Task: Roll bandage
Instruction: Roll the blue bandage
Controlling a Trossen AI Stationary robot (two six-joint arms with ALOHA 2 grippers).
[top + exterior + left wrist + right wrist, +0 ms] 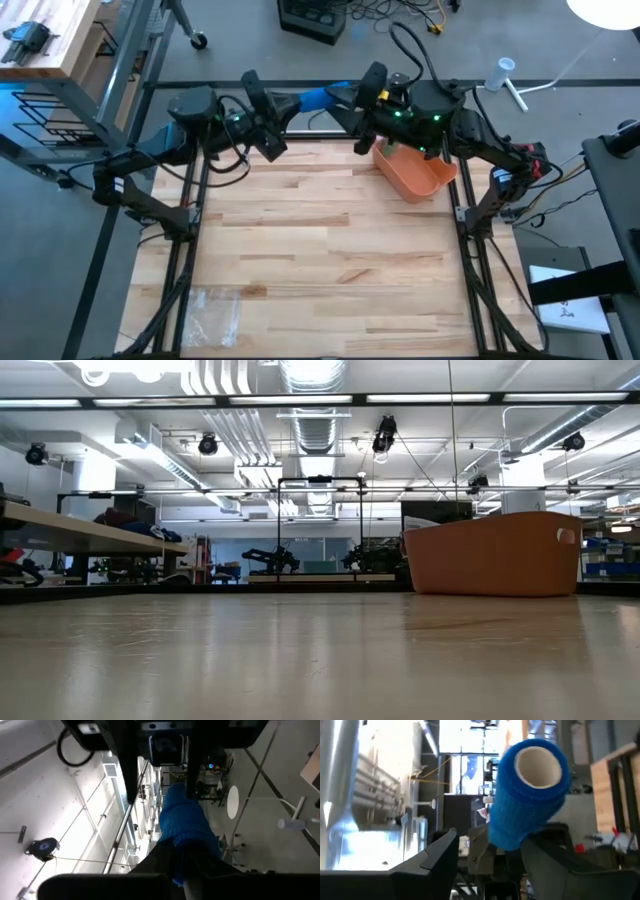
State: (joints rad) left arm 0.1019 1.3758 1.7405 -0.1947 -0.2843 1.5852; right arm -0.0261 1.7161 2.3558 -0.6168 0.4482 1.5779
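Blue bandage [312, 99] is held in the air at about 12 o'clock above the far edge of the wooden surface [320, 260], stretched between the two arms. The left end effector [186, 862] is clenched on one end of it, and the roll's other end, with its pale core showing, is seen beside the right end effector [492, 847], whose fingers stand apart; whether they bear on the roll cannot be told. An orange bin [415, 172] stands at about 1 o'clock, below the right arm. If the roll is not gripped on that side, it could be dropped off the back edge, or the wrap could be pulled slack and unwound.
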